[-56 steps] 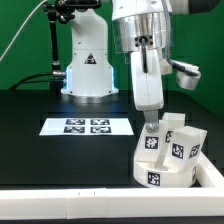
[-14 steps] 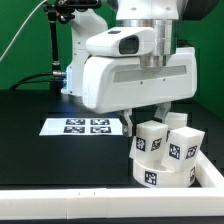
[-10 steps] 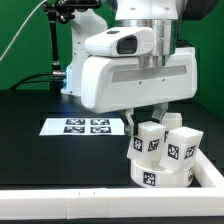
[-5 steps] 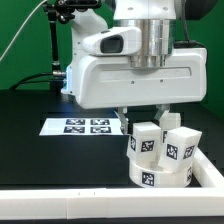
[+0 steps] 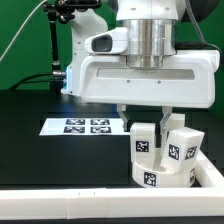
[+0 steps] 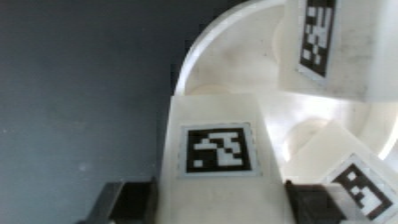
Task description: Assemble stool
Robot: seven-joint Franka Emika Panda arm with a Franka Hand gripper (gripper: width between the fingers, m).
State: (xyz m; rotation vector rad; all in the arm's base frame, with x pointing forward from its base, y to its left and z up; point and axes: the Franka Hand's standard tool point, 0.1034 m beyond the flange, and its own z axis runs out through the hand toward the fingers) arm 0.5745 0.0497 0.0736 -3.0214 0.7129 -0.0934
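Observation:
The round white stool seat [image 5: 160,174] lies at the exterior view's lower right with three tagged white legs in it, two upright and the right-hand one leaning. My gripper [image 5: 144,121] hangs right over them, shut on the front leg [image 5: 144,140] near its top. One other leg stands close behind it, the other beside it on the exterior view's right. In the wrist view the held leg [image 6: 221,140] fills the middle, with a dark finger [image 6: 128,202] pressed against each side and the seat's rim [image 6: 228,45] beyond it. My gripper [image 6: 235,206] sits at that view's edge.
The marker board [image 5: 88,126] lies flat on the black table at the exterior view's left of the stool. A white border rail [image 5: 90,203] runs along the front and another [image 5: 212,176] up the exterior view's right, close to the seat. The robot base [image 5: 88,60] stands behind.
My hand has come down over the legs and closed on the front leg. Over the last second it has turned about its vertical axis, and the leg and seat shifted slightly.

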